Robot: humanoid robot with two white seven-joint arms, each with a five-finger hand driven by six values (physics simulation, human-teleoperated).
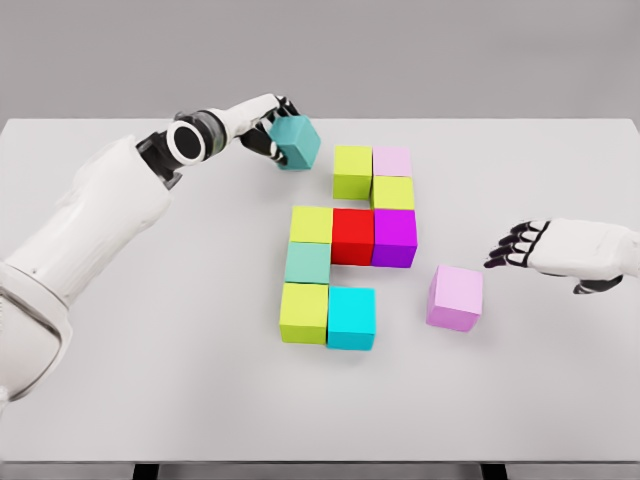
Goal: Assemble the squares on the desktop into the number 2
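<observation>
Teal cube [297,141] is sitting in our left hand [262,128], fingers clamped on it, just left of the lime cube [352,171] topping the block cluster. Our right hand [560,248] is resting on the white bench [150,380], fingers apart, near the loose lilac cube [455,297].

A white table [150,400] carries nine coloured cubes: lime [352,171], pale pink [392,162] and yellow-green [393,192] on top, lime [311,224], red [352,236] and purple [394,238] mid-row, mint [307,263], lime [304,312] and cyan [351,318] below. A lilac cube [455,297] sits apart, apparently flat.
</observation>
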